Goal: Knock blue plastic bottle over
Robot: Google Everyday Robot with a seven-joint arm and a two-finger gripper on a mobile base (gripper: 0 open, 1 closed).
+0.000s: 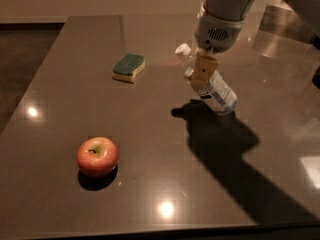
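The blue plastic bottle [215,91], clear with a white cap and blue-and-white label, leans steeply with its cap toward the upper left and its base on the dark table [150,184] right of centre. My gripper [202,74] comes down from the top right and presses against the bottle's upper body, just below the cap. Its tan finger [204,70] lies across the bottle's neck side.
A green and yellow sponge [128,67] lies on the table to the left of the bottle. A red apple [97,156] sits at the front left. The arm's shadow falls across the table's right half.
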